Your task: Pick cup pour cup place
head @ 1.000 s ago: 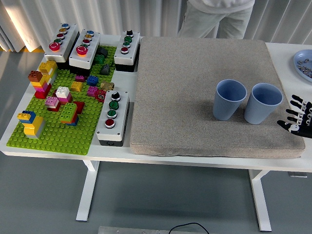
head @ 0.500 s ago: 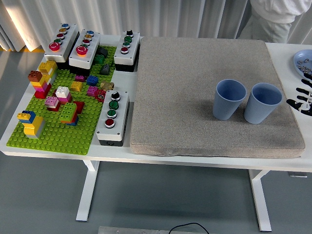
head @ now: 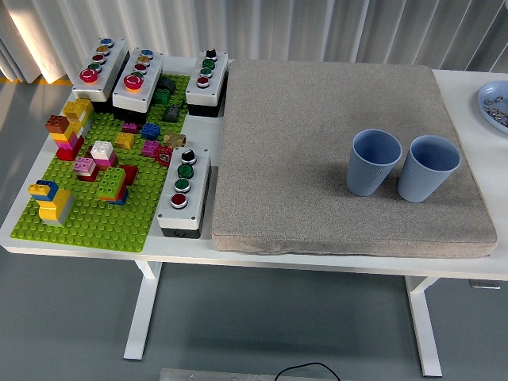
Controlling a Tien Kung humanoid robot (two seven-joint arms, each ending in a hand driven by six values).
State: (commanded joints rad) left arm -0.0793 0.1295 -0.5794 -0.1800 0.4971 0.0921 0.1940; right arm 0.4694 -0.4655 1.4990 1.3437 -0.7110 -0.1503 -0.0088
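Head view is giving us a white table point(head: 333, 266) on white legs, standing on a grey floor with pale vertical curtains hanging behind it. We are seeing neither robot hand in this picture, so we cannot tell how their fingers are set. A large grey-beige fabric mat point(head: 317, 159) is covering the middle and right of the tabletop. Two light blue ribbed cups are sitting upright on its right part, just beside each other: the left cup point(head: 373, 162) and the right cup point(head: 427, 167) (whether their rims are touching, we cannot tell). At the far right edge a pale blue plate point(head: 492, 105) holding small dark bits is showing only in part. On the left, a green studded baseplate point(head: 103, 214) is carrying stacks of coloured bricks. Three white button boxes are lying along its far side, and a fourth white button box point(head: 184, 190) is lying between the baseplate and the mat.
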